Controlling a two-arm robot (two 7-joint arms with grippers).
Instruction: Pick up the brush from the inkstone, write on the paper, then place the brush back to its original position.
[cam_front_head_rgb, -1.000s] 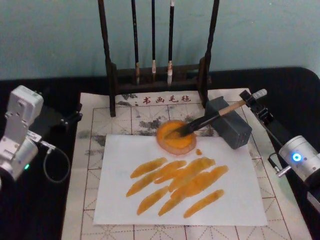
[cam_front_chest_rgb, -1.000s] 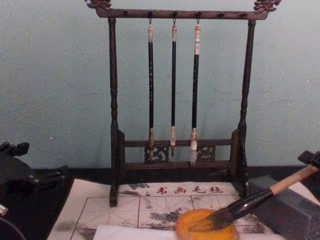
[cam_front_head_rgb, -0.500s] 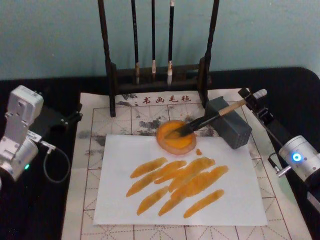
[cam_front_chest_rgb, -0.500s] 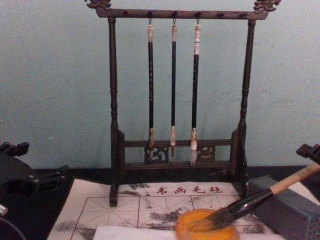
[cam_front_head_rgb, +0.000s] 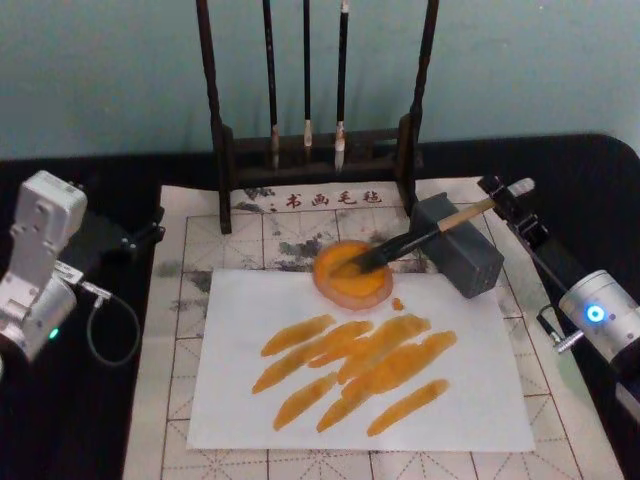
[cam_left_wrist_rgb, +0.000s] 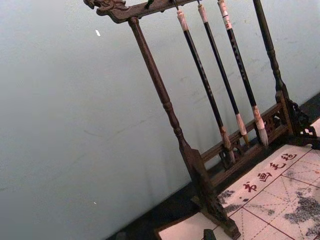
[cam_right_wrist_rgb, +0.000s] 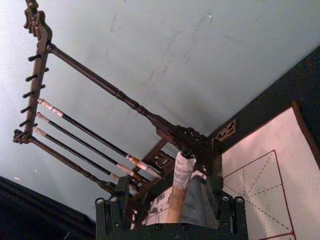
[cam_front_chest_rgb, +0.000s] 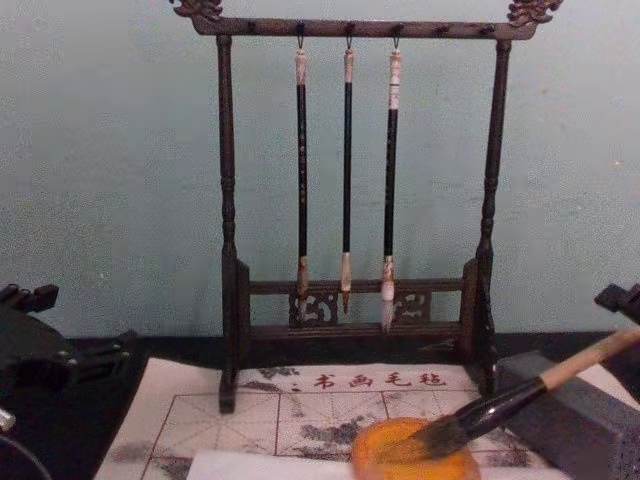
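Observation:
The brush (cam_front_head_rgb: 415, 240) lies slanted, its dark bristles in the orange inkstone (cam_front_head_rgb: 352, 292) and its pale handle propped on a grey block (cam_front_head_rgb: 465, 262). My right gripper (cam_front_head_rgb: 503, 192) sits at the handle's far end, open, with a finger on each side and gaps showing in the right wrist view (cam_right_wrist_rgb: 172, 175). The white paper (cam_front_head_rgb: 470, 400) in front of the inkstone carries several orange strokes. In the chest view the brush (cam_front_chest_rgb: 510, 398) dips into the inkstone (cam_front_chest_rgb: 400, 462). My left gripper (cam_front_head_rgb: 148, 235) is parked at the left, off the mat.
A dark wooden rack (cam_front_head_rgb: 222, 150) with three thin hanging brushes (cam_front_head_rgb: 306, 80) stands behind the inkstone. A beige felt mat (cam_front_head_rgb: 170, 330) with red grid lines lies under the paper. A loose cable (cam_front_head_rgb: 105, 320) loops at the left.
My right gripper has opened fully at the handle's end. The brush stays lying in the inkstone, and the left arm has not moved.

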